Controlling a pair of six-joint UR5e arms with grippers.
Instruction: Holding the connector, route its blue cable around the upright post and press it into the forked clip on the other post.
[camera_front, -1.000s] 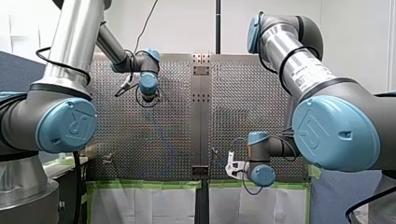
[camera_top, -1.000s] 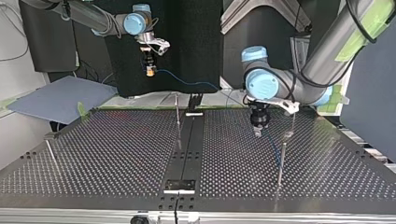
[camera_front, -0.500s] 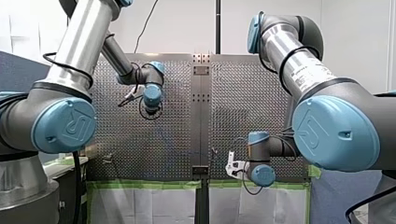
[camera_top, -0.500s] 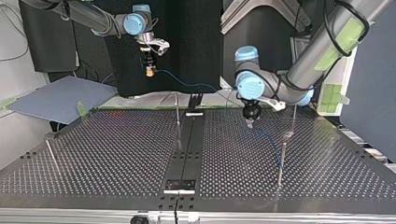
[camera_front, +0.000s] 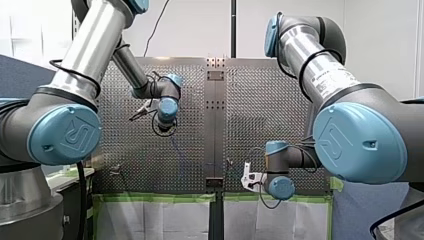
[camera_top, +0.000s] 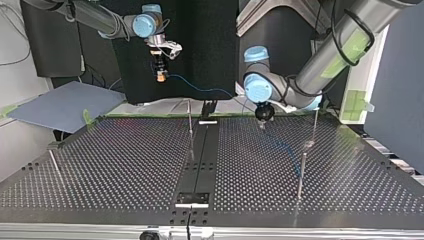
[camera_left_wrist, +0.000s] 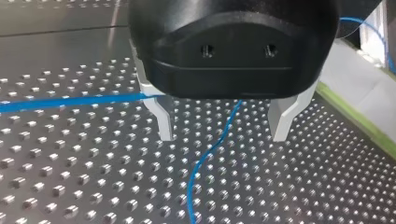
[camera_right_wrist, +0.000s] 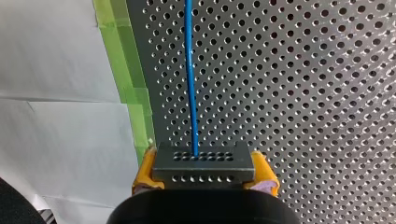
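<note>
Between yellow pads (camera_right_wrist: 144, 168) of right gripper (camera_right_wrist: 204, 171), connector (camera_right_wrist: 203, 162), blue cable (camera_right_wrist: 190, 74) running ahead

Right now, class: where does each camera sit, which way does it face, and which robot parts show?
Front view: behind the shoulders, facing over the table; my left arm, my right arm.
Top view: across the table, facing the arms; my right gripper left, my left gripper right.
Left wrist view: past its open fingers onto the blue cable.
Right wrist view: over the gripped connector, along the cable.
Both wrist views share the cable.
</note>
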